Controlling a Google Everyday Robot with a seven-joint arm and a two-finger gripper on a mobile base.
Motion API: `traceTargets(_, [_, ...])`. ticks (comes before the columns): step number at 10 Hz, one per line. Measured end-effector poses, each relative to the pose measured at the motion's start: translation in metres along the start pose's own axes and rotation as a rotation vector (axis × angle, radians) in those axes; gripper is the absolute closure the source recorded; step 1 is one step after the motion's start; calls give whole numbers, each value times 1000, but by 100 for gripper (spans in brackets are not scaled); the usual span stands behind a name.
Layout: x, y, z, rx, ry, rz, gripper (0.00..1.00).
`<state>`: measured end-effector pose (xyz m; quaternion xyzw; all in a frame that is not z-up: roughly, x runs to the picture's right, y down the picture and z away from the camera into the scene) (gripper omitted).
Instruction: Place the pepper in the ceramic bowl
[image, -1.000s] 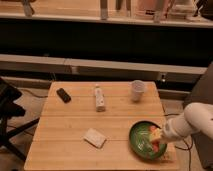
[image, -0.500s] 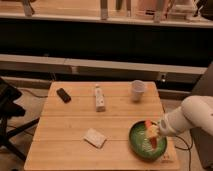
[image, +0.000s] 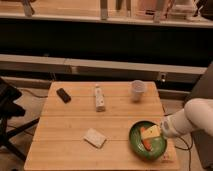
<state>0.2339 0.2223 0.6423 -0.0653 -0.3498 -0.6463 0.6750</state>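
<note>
A green ceramic bowl (image: 148, 148) sits at the front right of the wooden table (image: 75, 127). An orange piece that looks like the pepper (image: 145, 144) lies inside the bowl, with a yellow piece (image: 150, 132) just above it. My gripper (image: 160, 130), at the end of the white arm (image: 195, 119) that comes in from the right, hovers over the bowl's right rim, close to the yellow piece. I cannot tell whether it touches or holds that piece.
A white cup (image: 138, 90) stands at the back right and a small bottle (image: 100, 98) at the back middle. A black object (image: 63, 95) lies at the back left and a pale sponge (image: 95, 137) at the front middle. A dark chair (image: 10, 112) stands to the left.
The gripper has risen a little from low over the bowl's right side to its upper right rim. The other things on the table have not moved.
</note>
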Motion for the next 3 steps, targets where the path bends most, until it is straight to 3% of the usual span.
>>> traceTargets(2, [-2, -3, -3, -5, -6, 2, 53])
traceTargets(3, [-2, 1, -2, -5, -5, 10, 54])
